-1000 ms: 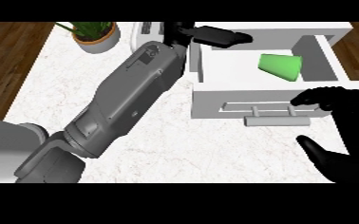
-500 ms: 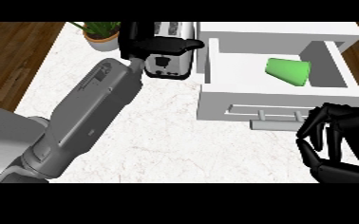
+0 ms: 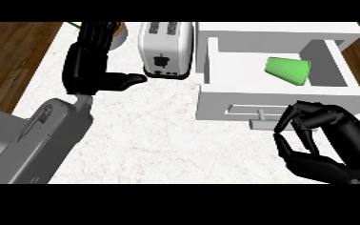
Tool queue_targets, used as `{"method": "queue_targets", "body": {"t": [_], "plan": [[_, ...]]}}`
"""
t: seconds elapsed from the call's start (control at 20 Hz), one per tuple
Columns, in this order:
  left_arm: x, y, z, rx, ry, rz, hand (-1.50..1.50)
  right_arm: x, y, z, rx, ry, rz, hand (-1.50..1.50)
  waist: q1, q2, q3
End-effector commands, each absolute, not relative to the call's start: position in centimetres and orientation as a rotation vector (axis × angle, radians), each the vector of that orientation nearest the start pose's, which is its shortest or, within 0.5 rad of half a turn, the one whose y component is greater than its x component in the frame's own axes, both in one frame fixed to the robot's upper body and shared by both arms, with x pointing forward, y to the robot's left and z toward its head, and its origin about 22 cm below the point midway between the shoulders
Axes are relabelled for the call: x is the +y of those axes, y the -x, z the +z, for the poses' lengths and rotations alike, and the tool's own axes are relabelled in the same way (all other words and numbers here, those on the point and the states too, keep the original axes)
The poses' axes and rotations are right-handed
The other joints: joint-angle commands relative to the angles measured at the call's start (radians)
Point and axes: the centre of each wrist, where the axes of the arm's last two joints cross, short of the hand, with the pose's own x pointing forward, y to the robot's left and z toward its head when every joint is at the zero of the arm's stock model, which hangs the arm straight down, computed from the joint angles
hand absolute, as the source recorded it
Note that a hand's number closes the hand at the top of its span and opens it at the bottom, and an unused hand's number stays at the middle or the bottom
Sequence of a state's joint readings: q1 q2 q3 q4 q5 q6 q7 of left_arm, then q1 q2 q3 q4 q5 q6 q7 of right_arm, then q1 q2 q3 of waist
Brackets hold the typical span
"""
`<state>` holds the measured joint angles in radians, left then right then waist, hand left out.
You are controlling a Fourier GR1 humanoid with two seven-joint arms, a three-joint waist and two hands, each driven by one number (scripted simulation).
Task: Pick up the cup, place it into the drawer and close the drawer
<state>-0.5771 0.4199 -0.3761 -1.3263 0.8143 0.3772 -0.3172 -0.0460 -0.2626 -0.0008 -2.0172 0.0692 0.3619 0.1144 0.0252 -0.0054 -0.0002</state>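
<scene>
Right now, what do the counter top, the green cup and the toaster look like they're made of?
Counter top: pale stone, probably marble, from its faint veining. Green cup: likely plastic; flat, even colour, little shine. Toaster: seemingly brushed metal, light grey sheen, with a small dark lever and a dark base.

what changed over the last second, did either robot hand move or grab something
The right robot hand curled its fingers in front of the drawer handle, holding nothing. The left robot hand drew back from the drawer, left of the toaster. The green cup stayed lying in the open drawer.
</scene>
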Motion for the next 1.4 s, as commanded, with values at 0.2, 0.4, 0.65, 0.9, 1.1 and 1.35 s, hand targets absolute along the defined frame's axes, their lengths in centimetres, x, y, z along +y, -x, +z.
{"method": "queue_targets", "body": {"t": [0.2, 0.4, 0.65, 0.9, 1.1, 1.35], "plan": [[24.2, -30.9, 6.7, -1.896, 0.274, 0.177, -1.5, -23.8, -24.0, 10.9, -1.779, 0.302, 1.086, 1.5, 0.009, 0.005, 0.0], [28.7, -29.8, 7.7, -1.86, 0.251, 0.185, -1.5, -24.8, -25.0, 6.8, -1.706, 0.372, 1.175, 1.5, -0.001, 0.006, 0.001], [30.6, -28.9, 6.5, -1.879, 0.247, 0.186, -1.5, -20.4, -28.2, 4.2, -1.67, 0.408, 1.2, -1.5, -0.01, 0.008, 0.0], [31.3, -27.0, 4.4, -1.877, 0.255, 0.203, -1.5, -20.0, -30.0, 1.7, -1.602, 0.453, 1.272, -1.5, -0.014, 0.007, 0.0], [33.7, -26.5, 5.4, -1.886, 0.261, 0.188, -1.5, -20.8, -33.2, 0.7, -1.542, 0.475, 1.288, -1.5, -0.007, 0.008, 0.001], [34.6, -26.5, 3.0, -1.879, 0.262, 0.199, -1.5, -20.7, -34.8, -2.9, -1.527, 0.429, 1.242, -1.5, -0.012, 0.01, 0.0]]}}
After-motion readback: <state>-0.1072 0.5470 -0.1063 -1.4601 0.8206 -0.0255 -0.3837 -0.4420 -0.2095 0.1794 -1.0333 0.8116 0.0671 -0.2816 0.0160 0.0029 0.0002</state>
